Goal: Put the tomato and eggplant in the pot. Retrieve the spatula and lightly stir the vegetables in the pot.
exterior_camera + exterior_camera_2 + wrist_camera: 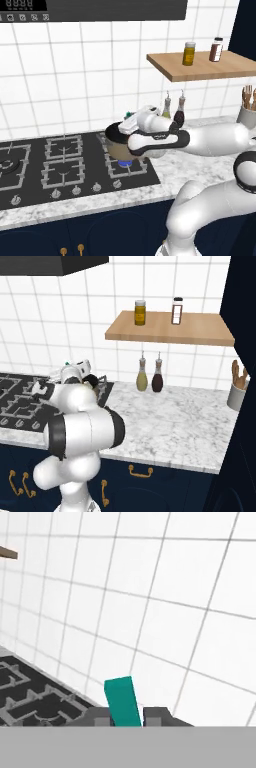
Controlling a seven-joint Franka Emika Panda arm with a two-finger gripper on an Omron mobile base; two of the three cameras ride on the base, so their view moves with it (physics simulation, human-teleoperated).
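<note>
The gripper [126, 716] is clenching the green handle of the spatula [122, 701], which is sticking up between the two fingertips [155, 714] toward the tiled wall. The hand is hanging over the pot [116, 145] on the stove [30, 170], with the pot lying just below the fingers; its contents are hidden by the arm. Judged from this, the stirring step is in hand. The next move calls for a gentle sweep inside the pot's rim.

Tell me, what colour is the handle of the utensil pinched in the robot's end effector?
Green, a teal shade: the spatula handle shows best in the hand view.
</note>
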